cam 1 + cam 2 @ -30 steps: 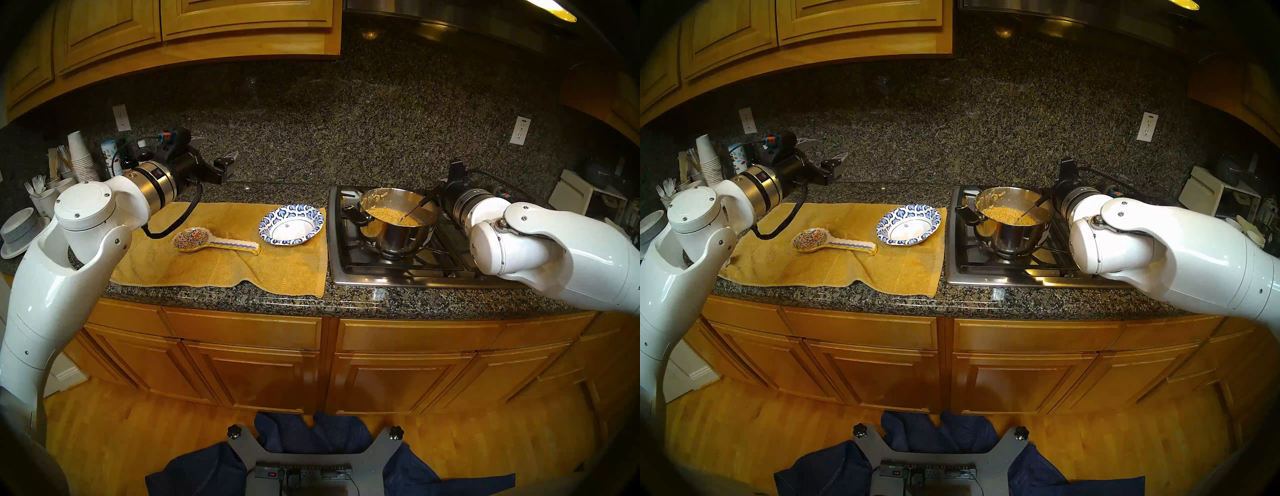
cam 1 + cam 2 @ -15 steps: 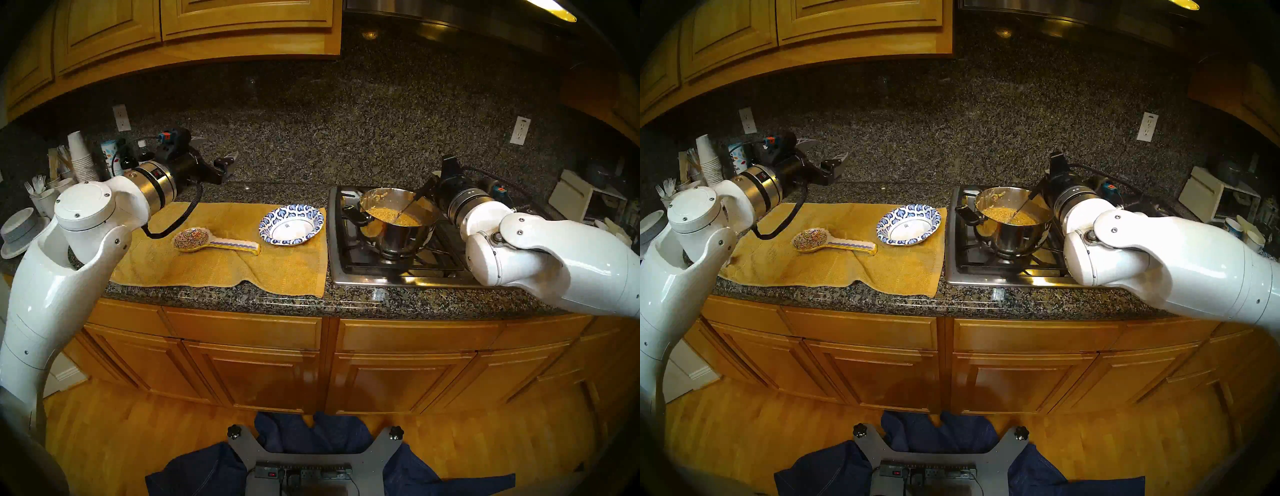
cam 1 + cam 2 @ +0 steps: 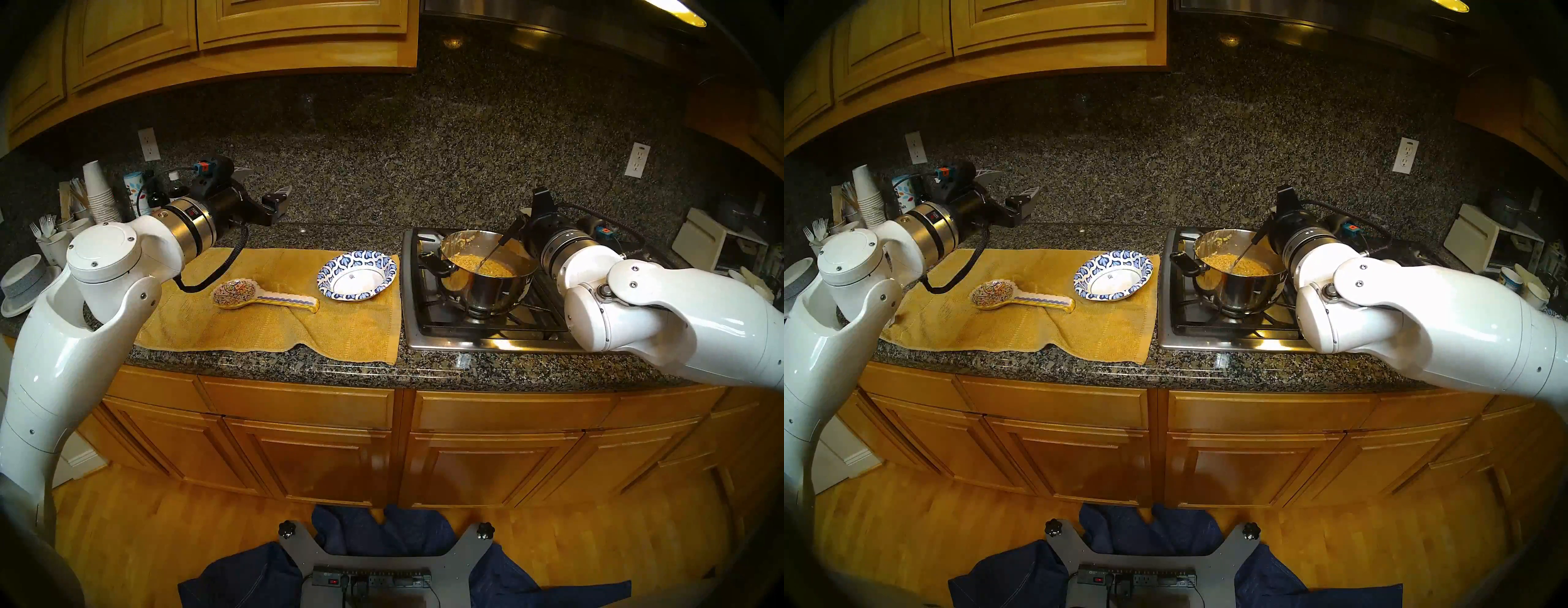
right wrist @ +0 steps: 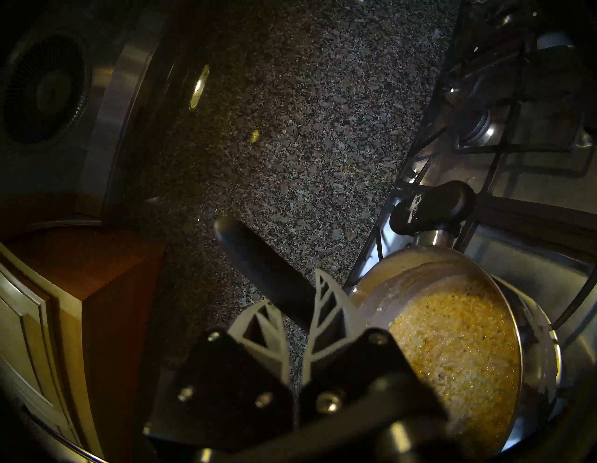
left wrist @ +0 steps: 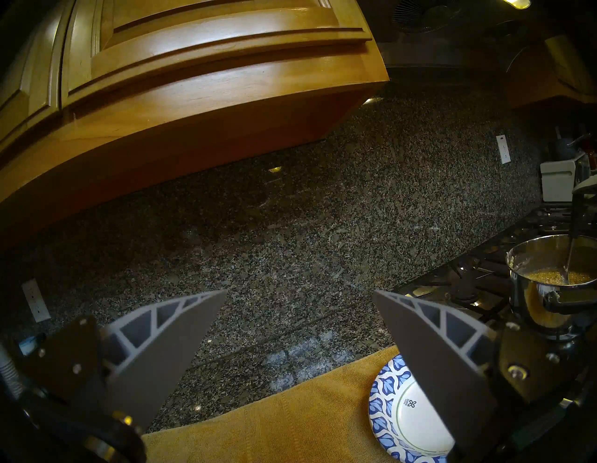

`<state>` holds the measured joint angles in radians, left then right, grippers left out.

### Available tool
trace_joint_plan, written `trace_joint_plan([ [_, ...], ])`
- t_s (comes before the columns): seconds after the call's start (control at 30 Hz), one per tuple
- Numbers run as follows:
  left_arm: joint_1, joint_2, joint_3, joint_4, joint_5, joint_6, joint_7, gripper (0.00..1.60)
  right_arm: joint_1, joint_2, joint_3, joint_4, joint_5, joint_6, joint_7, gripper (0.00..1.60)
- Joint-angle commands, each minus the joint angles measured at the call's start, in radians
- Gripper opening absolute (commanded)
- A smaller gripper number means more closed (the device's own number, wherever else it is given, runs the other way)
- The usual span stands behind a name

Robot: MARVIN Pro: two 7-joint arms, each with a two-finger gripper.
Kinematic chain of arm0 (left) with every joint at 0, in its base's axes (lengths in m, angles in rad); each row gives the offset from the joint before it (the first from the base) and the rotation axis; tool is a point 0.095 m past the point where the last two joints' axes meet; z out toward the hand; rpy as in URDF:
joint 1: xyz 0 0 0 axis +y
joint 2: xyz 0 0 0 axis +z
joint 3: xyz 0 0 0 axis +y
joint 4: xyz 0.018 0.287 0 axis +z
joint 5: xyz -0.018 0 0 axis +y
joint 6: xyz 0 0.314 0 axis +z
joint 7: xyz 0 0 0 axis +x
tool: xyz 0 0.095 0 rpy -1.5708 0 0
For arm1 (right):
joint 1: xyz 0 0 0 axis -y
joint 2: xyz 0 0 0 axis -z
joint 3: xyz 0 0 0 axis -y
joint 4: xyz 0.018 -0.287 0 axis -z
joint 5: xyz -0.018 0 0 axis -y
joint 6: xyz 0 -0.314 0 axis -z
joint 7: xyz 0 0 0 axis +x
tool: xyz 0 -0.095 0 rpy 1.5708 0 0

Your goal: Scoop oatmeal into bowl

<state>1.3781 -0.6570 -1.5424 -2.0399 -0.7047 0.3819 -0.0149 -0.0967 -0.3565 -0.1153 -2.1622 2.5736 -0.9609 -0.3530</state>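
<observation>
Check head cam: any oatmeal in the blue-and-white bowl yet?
No. The bowl on the yellow towel shows a bare white centre, while the oatmeal sits in the steel pot on the stove.

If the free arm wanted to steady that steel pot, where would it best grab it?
Probably the black side handle of the pot, coming in from the bowl's side. That handle juts out toward the open left gripper, clear of the oatmeal, while the right gripper holds the ladle at the other side.
</observation>
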Motion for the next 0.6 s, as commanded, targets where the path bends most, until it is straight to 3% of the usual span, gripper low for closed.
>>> trace_joint_plan([
  [0.0, -0.030, 0.001, -0.020, -0.016, 0.002, -0.020, -0.001, 1.60, 0.007, 0.017, 0.085, 0.010, 0.068, 0.001, 0.022, 0.00],
  [0.17, -0.030, 0.002, -0.020, -0.016, 0.001, -0.019, 0.000, 1.60, -0.005, 0.041, 0.111, 0.020, 0.137, 0.001, 0.030, 0.00],
  [0.4, -0.030, 0.004, -0.019, -0.016, -0.001, -0.019, 0.001, 1.60, -0.030, 0.072, 0.159, 0.044, 0.292, 0.001, 0.057, 0.00],
  [0.57, -0.030, 0.005, -0.018, -0.016, -0.002, -0.019, 0.002, 1.60, -0.040, 0.084, 0.186, 0.057, 0.306, 0.001, 0.071, 0.00],
])
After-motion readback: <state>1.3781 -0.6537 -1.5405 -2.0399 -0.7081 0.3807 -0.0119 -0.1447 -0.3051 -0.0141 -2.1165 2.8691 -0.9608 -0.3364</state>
